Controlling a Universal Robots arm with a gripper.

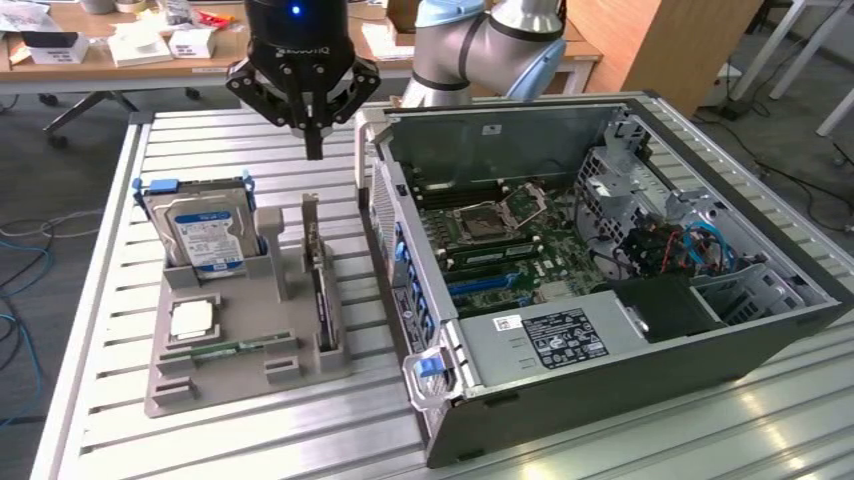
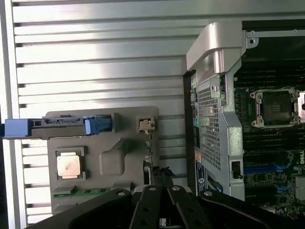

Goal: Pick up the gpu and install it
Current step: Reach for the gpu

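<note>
**Exterior view: closed gripper hovering over racked gpu**

Gripper (image 1: 315, 140) has its fingers pressed together and holds nothing. It hangs above the gpu (image 1: 320, 300), not touching it. The gpu stands on edge in the grey holder (image 1: 227, 385), on the side nearest the open computer case (image 1: 747, 330), with the hard drive (image 1: 203, 238) on its other side. Judgement: approach step. A good grasp needs the jaws spread wider than the card, centred on its top edge, and a straight descent.

arm (image 1: 467, 45): pale grey with blue joint caps, bent at the back | wrist: aimed straight down | end effector (image 1: 315, 140): black, linkages splayed, fingertips pressed together into one point, gripping nothing, hanging in the air
</note>
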